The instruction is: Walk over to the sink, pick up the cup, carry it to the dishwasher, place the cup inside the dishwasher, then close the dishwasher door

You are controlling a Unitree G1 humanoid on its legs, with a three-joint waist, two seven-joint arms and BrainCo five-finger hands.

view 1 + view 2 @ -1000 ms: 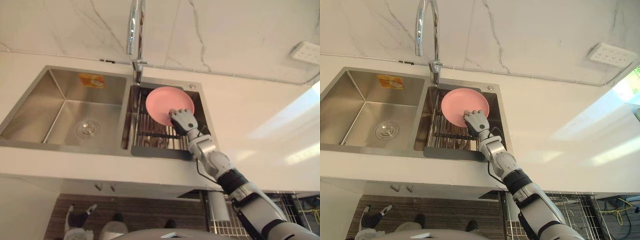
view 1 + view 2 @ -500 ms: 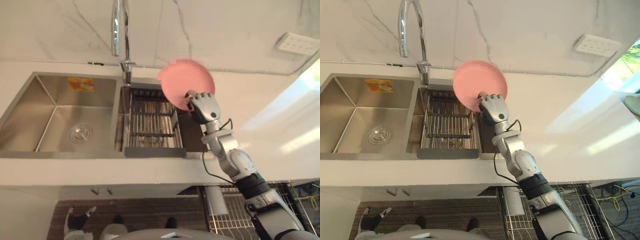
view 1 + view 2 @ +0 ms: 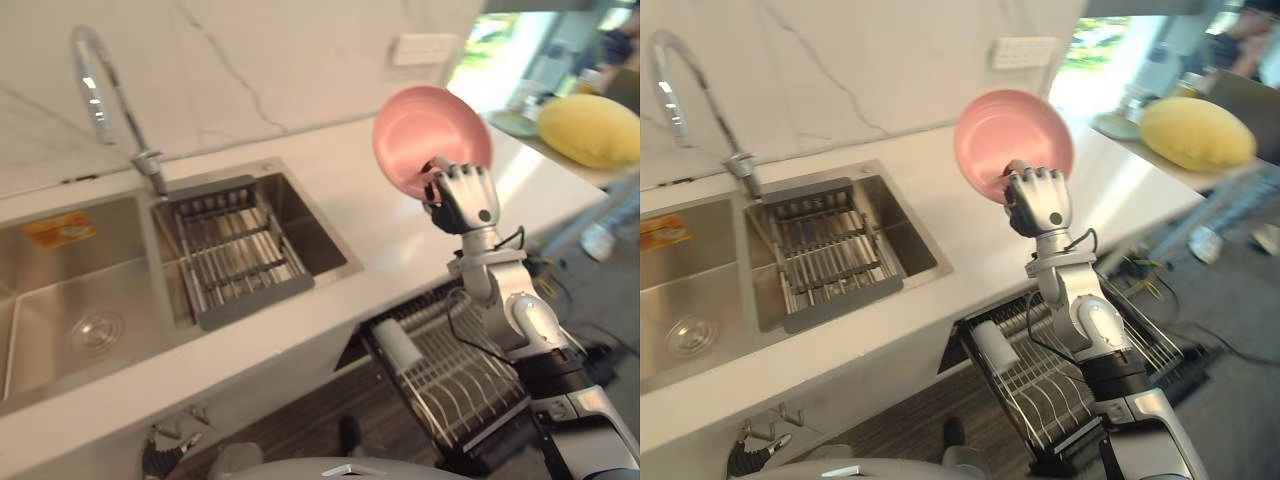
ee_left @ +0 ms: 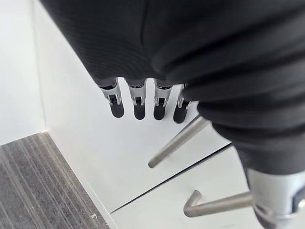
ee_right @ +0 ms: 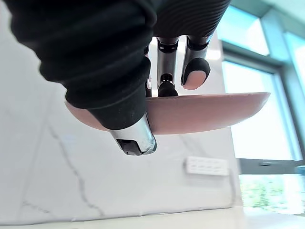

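Your right hand (image 3: 462,197), pinching the pink plate (image 3: 425,135) by its rim, has carried it from the sink (image 3: 312,232) rightward, high over the counter (image 3: 385,235).

On our left the sink (image 3: 40,300) is set into the bench (image 3: 360,215). Its faucet (image 3: 738,162) stands behind it by the wall, and a drain rack (image 3: 235,265) lies in the right basin. Right of the sink, above the bench, our right hand (image 3: 465,200) clasps a plate (image 3: 425,135) by its lower rim. Below, the dishwasher rack (image 3: 450,370) juts out from under the bench. Our left hand (image 4: 138,106) hangs before a cupboard handle (image 4: 176,140).
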